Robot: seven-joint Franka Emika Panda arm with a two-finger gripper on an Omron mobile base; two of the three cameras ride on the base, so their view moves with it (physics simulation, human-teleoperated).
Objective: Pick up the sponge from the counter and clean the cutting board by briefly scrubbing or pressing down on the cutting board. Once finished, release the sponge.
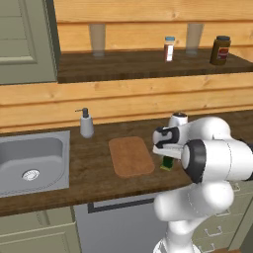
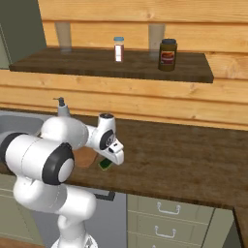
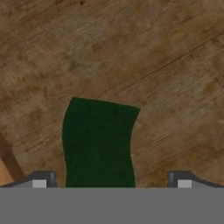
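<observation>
A: Sponge (image 3: 98,142), dark green face up, lies flat on the bench (image 3: 144,52). In the hand view we find it between the two fingertips (image 3: 39,180) of the end effector (image 3: 111,183), which stand wide apart, one on either side, with nothing held.

B: Why do we read that spread as deliberate?

A: The jaws bracket the sponge's shorter width, so we judge the hand to be lined up for a straight descent and a pinch across its sides. In the left base view the sponge (image 1: 167,163) rests just beside the right edge of the cutting board (image 1: 131,155), apart from it, so only a short carry should be needed.

B: What remains hidden from us?

A: In the right base view the arm covers most of the cutting board (image 2: 85,157); we see only a sliver of it, and a small green corner of the sponge (image 2: 105,165) below the end effector (image 2: 112,159). The near end of the sponge is cut off at the bottom of the hand view, and its yellow layer cannot be made out from above. How high the fingertips stand over the bench we cannot tell.
</observation>
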